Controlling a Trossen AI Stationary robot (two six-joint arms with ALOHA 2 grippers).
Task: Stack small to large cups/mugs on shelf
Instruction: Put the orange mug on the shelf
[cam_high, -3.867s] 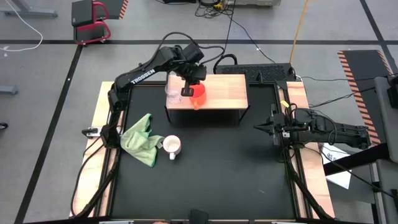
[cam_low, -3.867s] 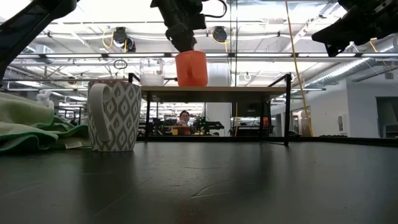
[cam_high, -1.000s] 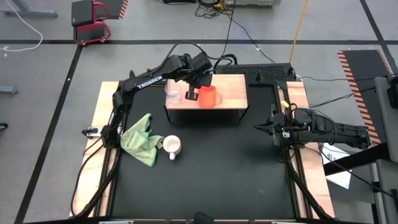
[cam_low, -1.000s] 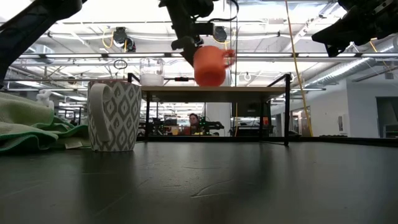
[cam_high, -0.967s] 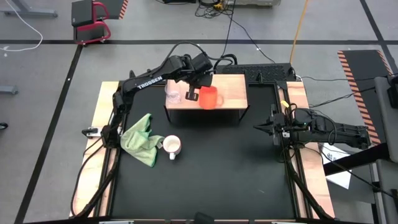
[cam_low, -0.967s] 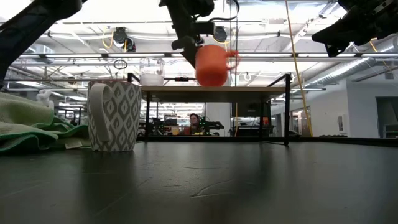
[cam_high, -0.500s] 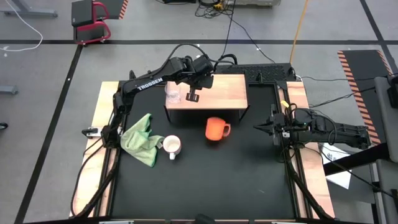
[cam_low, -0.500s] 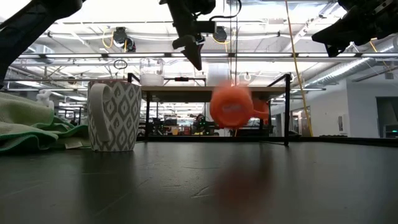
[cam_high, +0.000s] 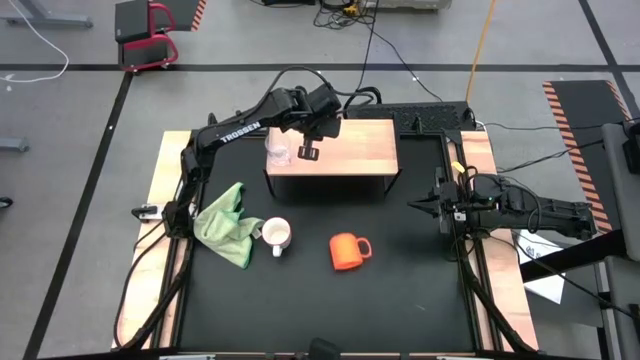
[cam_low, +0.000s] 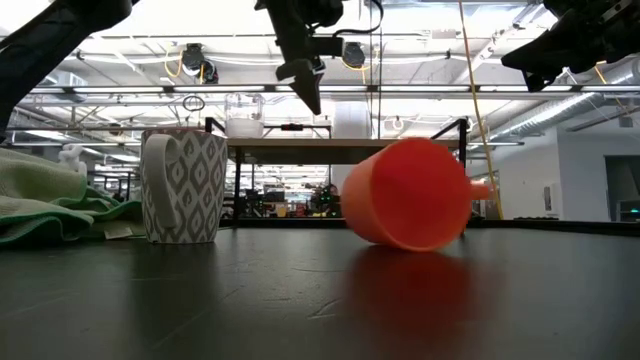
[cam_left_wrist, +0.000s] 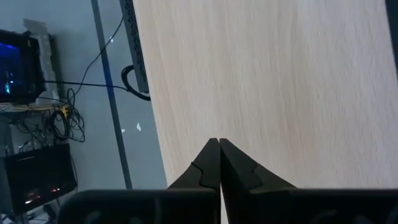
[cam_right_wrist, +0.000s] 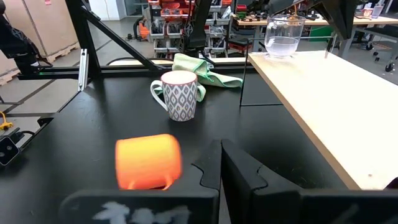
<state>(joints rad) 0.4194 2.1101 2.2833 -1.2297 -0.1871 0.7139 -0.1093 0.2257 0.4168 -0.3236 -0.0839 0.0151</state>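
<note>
While lying on its side on the black table (cam_high: 400, 290), orange mug (cam_high: 348, 251) sits nearest, white mug (cam_high: 276, 235) upright beside green cloth (cam_high: 228, 223). Farther back, glass cup (cam_high: 277, 152) stands on shelf (cam_high: 365, 150); left gripper (cam_high: 309, 152) hovers above shelf, pinched closed, empty. Right gripper (cam_high: 418, 207) closed, empty, at right edge.
</note>
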